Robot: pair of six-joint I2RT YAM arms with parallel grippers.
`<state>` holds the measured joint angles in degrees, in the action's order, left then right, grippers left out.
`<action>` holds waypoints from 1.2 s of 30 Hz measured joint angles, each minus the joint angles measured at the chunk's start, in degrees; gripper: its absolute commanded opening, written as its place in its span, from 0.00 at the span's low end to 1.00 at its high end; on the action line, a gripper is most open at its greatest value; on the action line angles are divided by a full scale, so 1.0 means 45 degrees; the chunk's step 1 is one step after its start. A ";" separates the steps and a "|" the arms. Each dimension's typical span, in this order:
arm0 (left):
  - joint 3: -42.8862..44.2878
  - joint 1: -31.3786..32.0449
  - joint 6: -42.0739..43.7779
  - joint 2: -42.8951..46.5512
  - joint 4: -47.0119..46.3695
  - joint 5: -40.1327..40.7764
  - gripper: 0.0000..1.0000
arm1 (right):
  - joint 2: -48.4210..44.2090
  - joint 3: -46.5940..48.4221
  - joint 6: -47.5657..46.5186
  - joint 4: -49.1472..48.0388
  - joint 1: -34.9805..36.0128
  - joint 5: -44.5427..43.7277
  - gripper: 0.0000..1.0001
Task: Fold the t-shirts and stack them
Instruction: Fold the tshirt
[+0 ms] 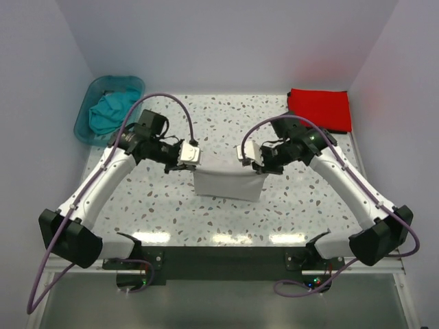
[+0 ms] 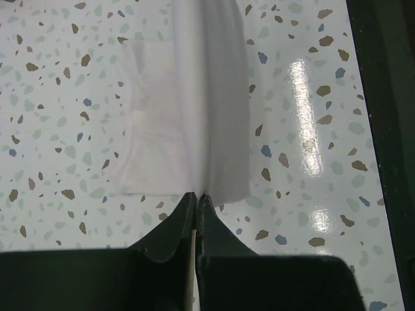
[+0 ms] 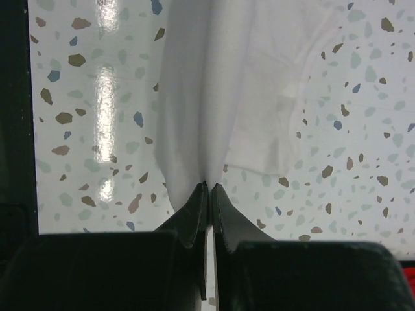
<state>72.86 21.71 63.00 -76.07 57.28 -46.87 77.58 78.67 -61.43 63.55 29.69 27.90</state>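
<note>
Now the left pincer (image 1: pixel 190 155) and right pincer (image 1: pixel 245 153) each clench a corner of the white t-shirt (image 1: pixel 229 184), hanging centrally over the worktop (image 1: pixel 288 214); keep both level and taut so the fold lands square.

A white surface (image 1: pixel 226 116) flecked with brown, grey and blue chips is spread beneath the left claw (image 1: pixel 195 166) and the right claw (image 1: pixel 255 168). It is enclosed by plain pale walls (image 1: pixel 226 41) beyond the claws and to either side of them. Bright streaks of reflected light (image 1: pixel 226 238) are seen on the surface nearer than the claws, just before a dark strip (image 1: pixel 226 264) at its edge.
</note>
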 measured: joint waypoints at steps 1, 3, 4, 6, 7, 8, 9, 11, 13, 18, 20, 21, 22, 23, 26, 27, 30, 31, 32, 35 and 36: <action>0.0204 0.0005 -0.0092 -0.0015 0.0146 -0.0034 0.00 | 0.0078 0.0223 -0.0024 0.0141 -0.0039 0.0039 0.00; 0.0442 0.0000 -0.0219 -0.0204 0.0185 -0.0049 0.00 | 0.0369 0.0398 -0.0097 0.0384 -0.0170 0.0083 0.00; 0.0515 0.0000 -0.0287 -0.0398 0.0151 -0.0034 0.00 | 0.0617 0.0398 -0.0146 0.0466 -0.0243 0.0087 0.00; 0.0646 -0.0044 -0.0442 -0.0928 0.0034 -0.0015 0.00 | 0.1287 0.0398 -0.0223 0.0568 -0.0427 0.0087 0.00; 0.0719 -0.0097 -0.0500 -0.1282 -0.0010 -0.0005 0.00 | 0.1642 0.0398 -0.0262 0.0573 -0.0529 0.0102 0.00; 0.0860 -0.0170 -0.0534 -0.1676 -0.0019 0.0000 0.00 | 0.1977 0.0398 -0.0311 0.0573 -0.0641 0.0121 0.00; 0.1015 -0.0233 -0.0534 -0.2074 -0.0068 0.0010 0.00 | 0.2254 0.0408 -0.0364 0.0588 -0.0743 0.0146 0.00; 0.1331 -0.0306 -0.0491 -0.2822 -0.0146 0.0019 0.00 | 0.2812 0.0510 -0.0495 0.0602 -0.0986 0.0189 0.00; 0.1520 -0.0325 -0.0374 -0.3366 -0.0233 0.0024 0.00 | 0.3254 0.0704 -0.0636 0.0661 -0.1224 0.0291 0.00; 0.2317 -0.0335 0.0029 -0.4386 -0.0180 0.0010 0.00 | 0.4022 0.1491 -0.0962 0.0947 -0.1651 0.0374 0.00; 0.2764 -0.0389 0.0199 -0.4862 -0.0194 -0.0015 0.00 | 0.4357 0.1812 -0.1083 0.1083 -0.1758 0.0379 0.00; 0.2953 -0.0437 0.0287 -0.5110 -0.0185 -0.0019 0.00 | 0.4551 0.1977 -0.1146 0.1132 -0.1787 0.0374 0.00; 0.3104 -0.0495 0.0379 -0.5343 -0.0194 -0.0019 0.00 | 0.4750 0.2108 -0.1190 0.1141 -0.1821 0.0374 0.00; 0.3264 -0.0568 0.0481 -0.5605 -0.0151 -0.0039 0.00 | 0.4993 0.2254 -0.1243 0.1156 -0.1855 0.0374 0.00; 0.3949 -0.0733 0.0627 -0.6547 -0.0112 -0.0112 0.00 | 0.5853 0.2807 -0.1365 0.1248 -0.1928 0.0369 0.00; 0.4158 -0.0801 0.0641 -0.6892 -0.0102 -0.0117 0.00 | 0.6115 0.2977 -0.1379 0.1258 -0.1948 0.0364 0.00; 0.4687 -0.1010 0.0772 -0.7781 -0.0087 -0.0160 0.00 | 0.7038 0.3589 -0.1452 0.1209 -0.2025 0.0350 0.00; 0.4862 -0.1093 0.0816 -0.8082 -0.0068 -0.0170 0.00 | 0.7329 0.3813 -0.1462 0.1195 -0.2045 0.0340 0.00; 0.5051 -0.1175 0.0869 -0.8398 -0.0087 -0.0165 0.00 | 0.7674 0.4065 -0.1462 0.1161 -0.2064 0.0311 0.00; 0.5440 -0.1316 0.0942 -0.9078 -0.0063 -0.0151 0.00 | 0.8446 0.4634 -0.1462 0.1054 -0.2108 0.0233 0.00; 0.5557 -0.1336 0.0947 -0.9306 -0.0097 -0.0126 0.00 | 0.8680 0.4765 -0.1462 0.0981 -0.2118 0.0175 0.01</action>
<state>97.86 15.70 67.26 -117.95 56.84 -47.44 116.64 100.12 -68.01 67.96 20.16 28.69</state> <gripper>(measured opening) 0.024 0.019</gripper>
